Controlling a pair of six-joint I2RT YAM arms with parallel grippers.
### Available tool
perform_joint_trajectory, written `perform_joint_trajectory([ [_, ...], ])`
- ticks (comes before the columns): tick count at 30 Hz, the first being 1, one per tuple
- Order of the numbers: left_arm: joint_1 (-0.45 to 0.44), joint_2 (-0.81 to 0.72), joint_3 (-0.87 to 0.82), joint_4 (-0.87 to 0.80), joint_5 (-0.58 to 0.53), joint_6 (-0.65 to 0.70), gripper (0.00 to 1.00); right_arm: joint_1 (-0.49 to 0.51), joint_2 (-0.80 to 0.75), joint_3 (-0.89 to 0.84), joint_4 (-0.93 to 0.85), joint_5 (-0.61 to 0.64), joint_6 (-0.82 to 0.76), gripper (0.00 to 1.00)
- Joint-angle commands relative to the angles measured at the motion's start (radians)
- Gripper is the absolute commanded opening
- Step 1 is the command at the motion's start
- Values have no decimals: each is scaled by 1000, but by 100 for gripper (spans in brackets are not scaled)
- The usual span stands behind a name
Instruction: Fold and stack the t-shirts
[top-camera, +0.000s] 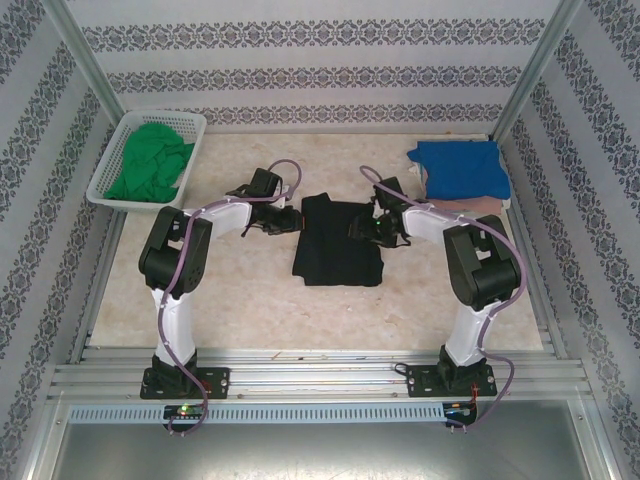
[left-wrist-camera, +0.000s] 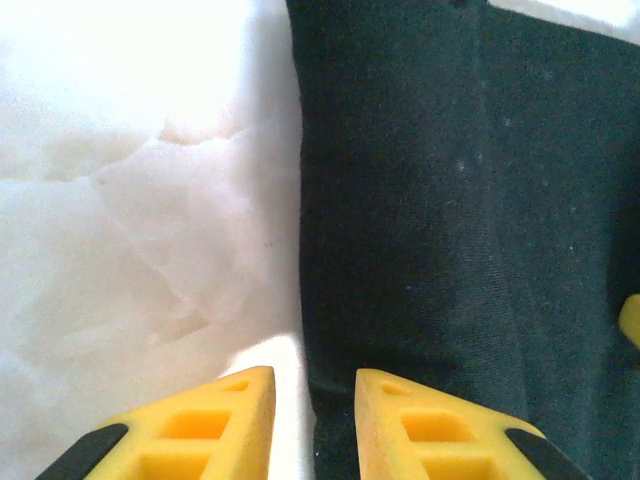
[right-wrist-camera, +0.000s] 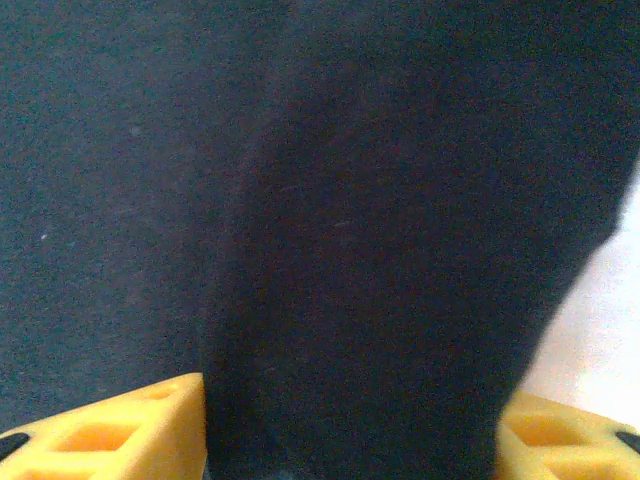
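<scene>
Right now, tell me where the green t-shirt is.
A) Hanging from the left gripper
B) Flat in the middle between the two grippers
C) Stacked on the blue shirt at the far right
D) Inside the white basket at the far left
D: the green t-shirt lies bunched inside the white basket, while the black t-shirt takes the middle of the table.

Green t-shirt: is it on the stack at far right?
No, the green t-shirt lies crumpled in the white basket, far left.
</scene>
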Motion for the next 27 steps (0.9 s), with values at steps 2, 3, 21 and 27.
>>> perform_joint_trajectory([
  [2, 0, 27, -8, -30, 33, 14, 27, -34, -17, -29, -25, -39, -59, 60],
  [3, 1, 27, -14, -31, 30, 14, 27, -30, -19, -40, -25, -36, -61, 60],
  [21, 4, -44, -63, -78, 5, 18, 26, 37, 1, 65, -32, -27, -193, 11],
  [27, 27, -99, -112, -55, -11, 25, 26, -28, -36, 187, -153, 50, -290, 0],
])
